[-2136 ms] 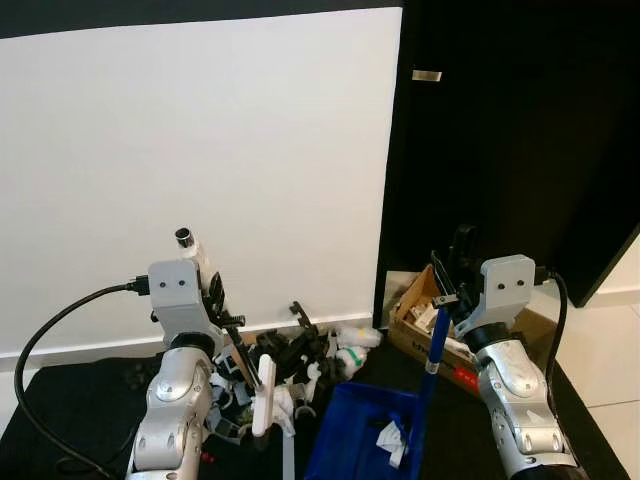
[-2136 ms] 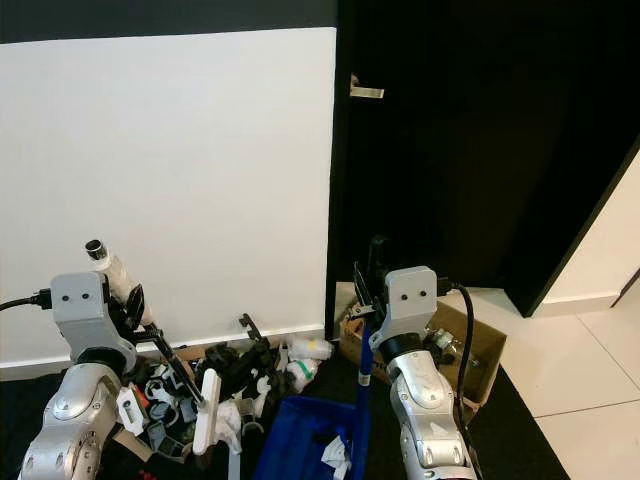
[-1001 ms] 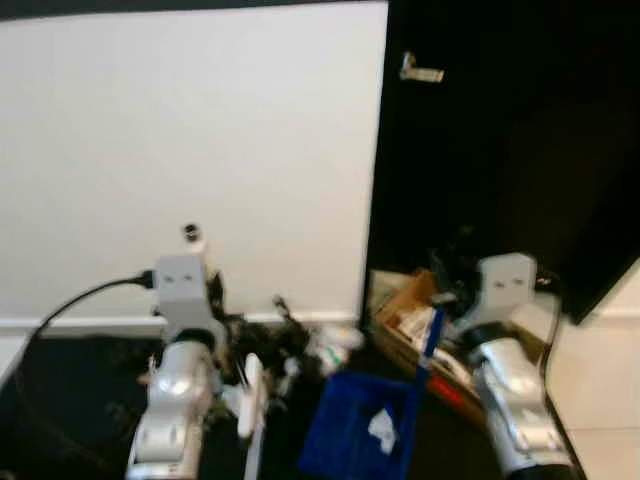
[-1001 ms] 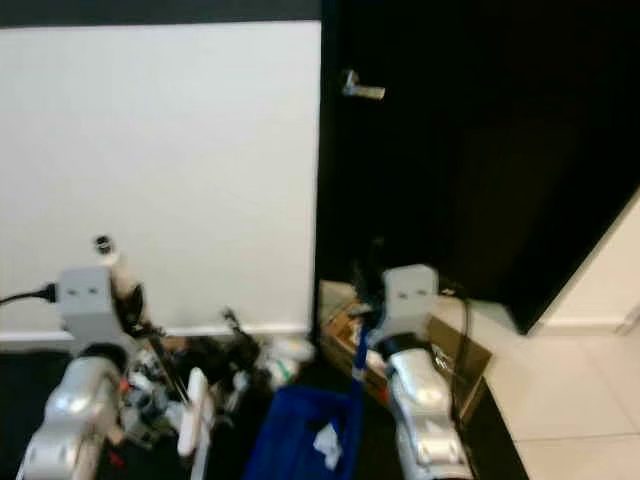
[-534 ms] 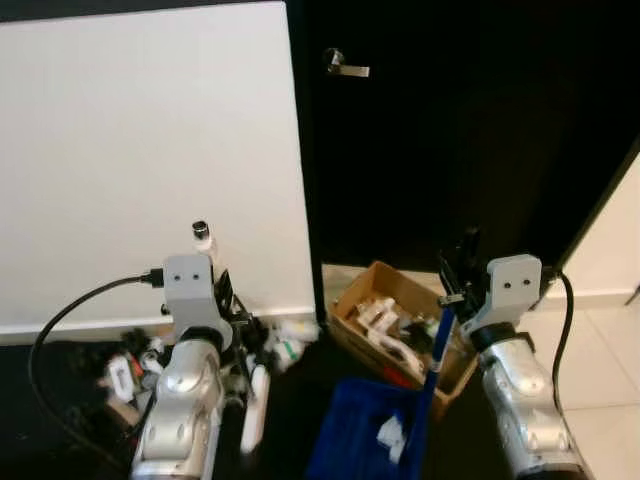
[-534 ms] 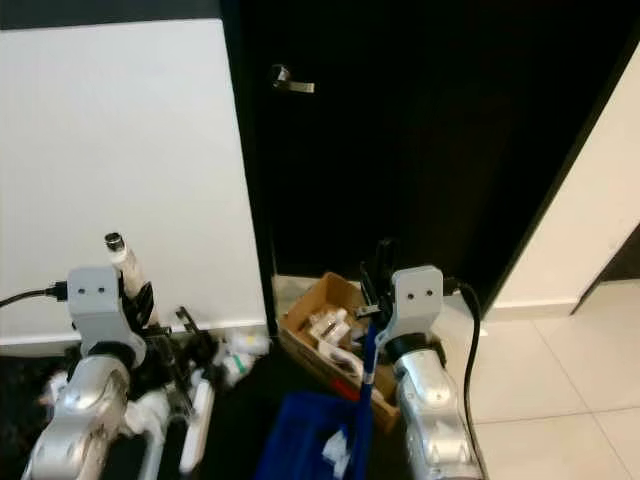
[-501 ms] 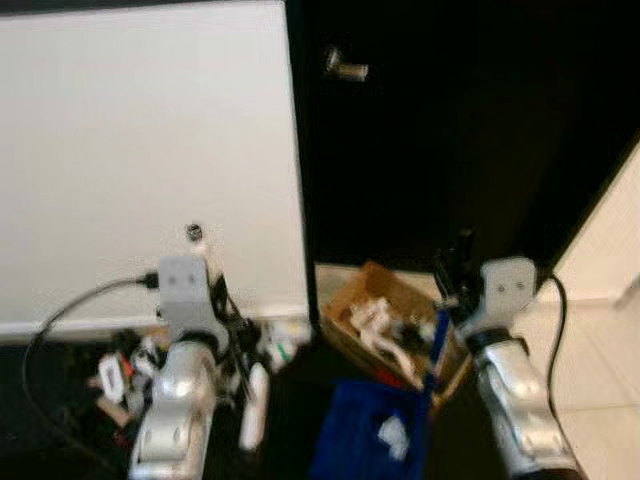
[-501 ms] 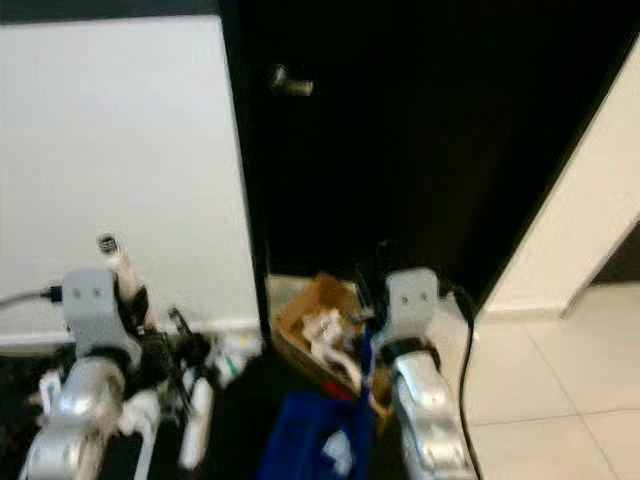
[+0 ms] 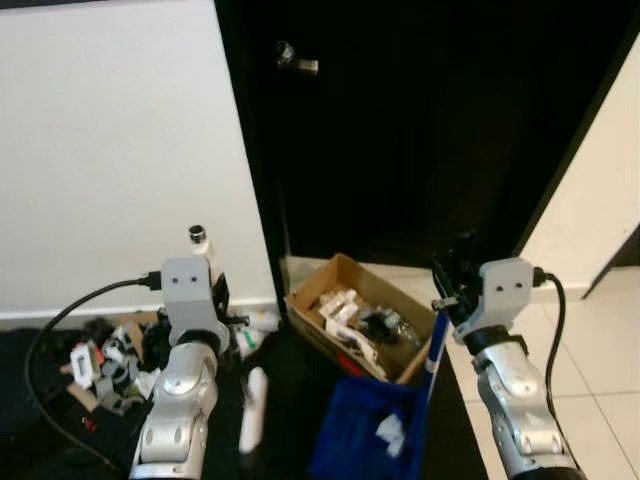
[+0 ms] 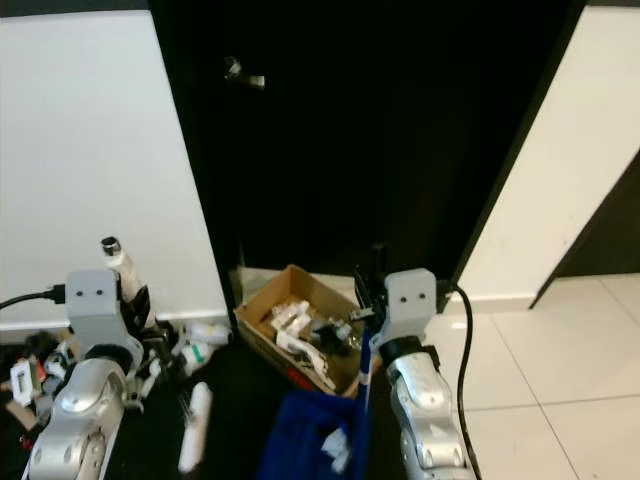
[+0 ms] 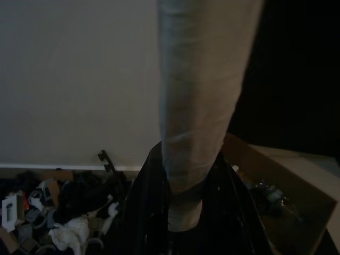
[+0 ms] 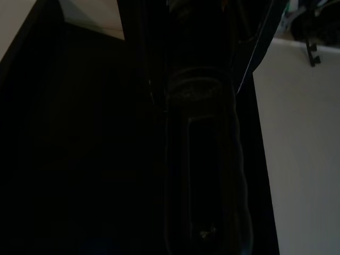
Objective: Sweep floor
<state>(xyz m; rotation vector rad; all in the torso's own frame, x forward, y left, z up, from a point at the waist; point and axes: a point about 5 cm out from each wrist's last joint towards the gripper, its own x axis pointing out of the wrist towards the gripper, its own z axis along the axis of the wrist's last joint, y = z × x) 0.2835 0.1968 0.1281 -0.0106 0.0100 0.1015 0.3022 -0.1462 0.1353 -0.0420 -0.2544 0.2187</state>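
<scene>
Broom handle (image 9: 200, 250), white/grey pole with a dark cap on top, stands upright in the left gripper (image 9: 218, 300), rising just behind the left wrist block; left wrist view has the pale pole (image 11: 202, 95) running between the black fingers (image 11: 143, 212), which are closed around it. Lower white piece of the broom (image 9: 252, 410) lies on the dark mat (image 9: 60, 440) in front of the left arm. Blue dustpan (image 9: 365, 435) sits on the floor low centre, white crumpled scrap (image 9: 388, 430) inside it; its blue long handle (image 9: 433, 350) goes up to the right gripper (image 9: 450, 290), which is clamped on the handle's top end. Right wrist view is very dark, a dark ribbed grip (image 12: 204, 159) lies along the fingers. Open cardboard box (image 9: 360, 325) of mixed white and dark bits sits on the floor between the 2 arms, just behind the dustpan, in front of the black door (image 9: 400, 130) with its metal handle (image 9: 298, 60). Pile of small debris (image 9: 110, 355) (white, grey, black pieces) is on the mat at the base of the white wall (image 9: 110, 150), to the left of the left arm. Light tile floor (image 9: 590, 380) on the right; white wall section (image 10: 560, 150) beyond the door.
</scene>
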